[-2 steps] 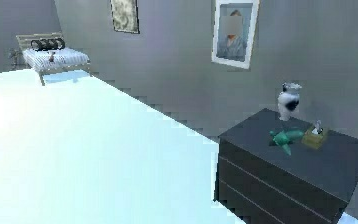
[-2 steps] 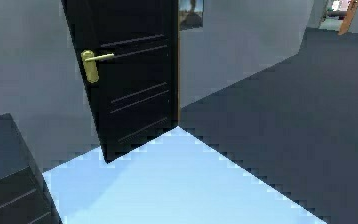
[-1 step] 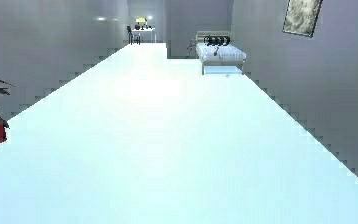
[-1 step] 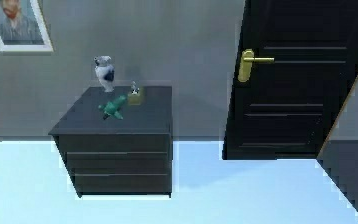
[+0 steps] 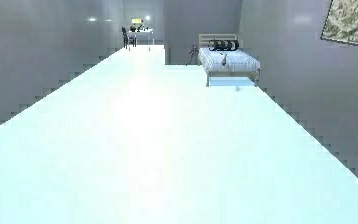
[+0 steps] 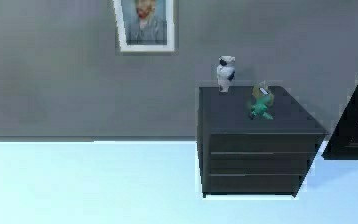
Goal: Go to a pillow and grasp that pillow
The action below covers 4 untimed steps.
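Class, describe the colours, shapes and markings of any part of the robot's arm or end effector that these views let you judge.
No colour, shape or marking of the arm or end effector can be judged here. The arm side view holds pale floor, a grey wall and a dark grey three-drawer chest.

Far down the room, in the forward view's upper right, a row of dark rounded shapes [image 5: 223, 45] lies across the head end of a bed [image 5: 245, 65]; they sit side by side on the pale cover, close to the back wall; at this distance they are blobs, so whether they are a pillow cannot be told.
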Motion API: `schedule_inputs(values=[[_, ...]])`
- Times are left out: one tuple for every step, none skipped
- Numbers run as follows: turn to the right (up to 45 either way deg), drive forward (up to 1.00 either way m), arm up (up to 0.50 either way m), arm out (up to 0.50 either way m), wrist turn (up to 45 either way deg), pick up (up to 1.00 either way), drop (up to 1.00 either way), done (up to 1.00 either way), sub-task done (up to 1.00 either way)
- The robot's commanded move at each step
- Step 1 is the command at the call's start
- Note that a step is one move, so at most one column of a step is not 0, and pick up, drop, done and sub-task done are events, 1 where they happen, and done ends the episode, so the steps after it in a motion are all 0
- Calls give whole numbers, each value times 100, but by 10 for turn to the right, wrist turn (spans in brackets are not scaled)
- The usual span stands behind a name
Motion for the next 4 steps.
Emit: schedule_inputs(values=[[0, 100, 0, 0, 0, 0, 0, 0, 0], [0, 100, 0, 0, 0, 0, 0, 0, 0], [0, 100, 0, 0, 0, 0, 0, 0, 0], [-30, 0, 0, 0, 0, 0, 0, 0, 0]])
